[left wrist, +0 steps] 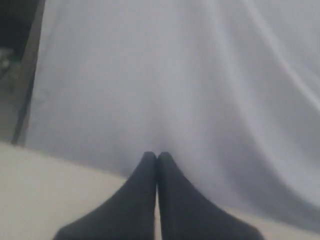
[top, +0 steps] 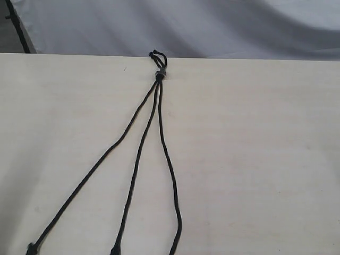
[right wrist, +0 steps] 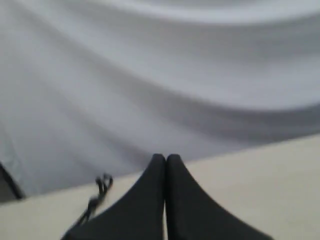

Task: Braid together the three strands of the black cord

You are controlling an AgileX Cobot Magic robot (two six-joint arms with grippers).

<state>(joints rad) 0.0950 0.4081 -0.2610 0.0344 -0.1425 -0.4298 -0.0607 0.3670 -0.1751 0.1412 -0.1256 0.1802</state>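
The black cord lies on the pale table (top: 265,159), bound at the far edge by a small grey band (top: 160,74) with short loops (top: 158,55) beyond it. Three strands fan out toward the near edge: the left strand (top: 101,159), the middle strand (top: 139,159) and the right strand (top: 169,164), uncrossed. Knots show on the left strand's end (top: 31,247) and the middle strand's end (top: 115,250); the right strand's end is cut off. Neither gripper appears in the exterior view. My left gripper (left wrist: 157,156) is shut on nothing. My right gripper (right wrist: 166,158) is shut too, with the cord's loops (right wrist: 103,183) blurred beside it.
A white-grey cloth (top: 212,26) hangs behind the table's far edge. A dark post (top: 18,26) stands at the back left. Bare table top stretches on both sides of the cord.
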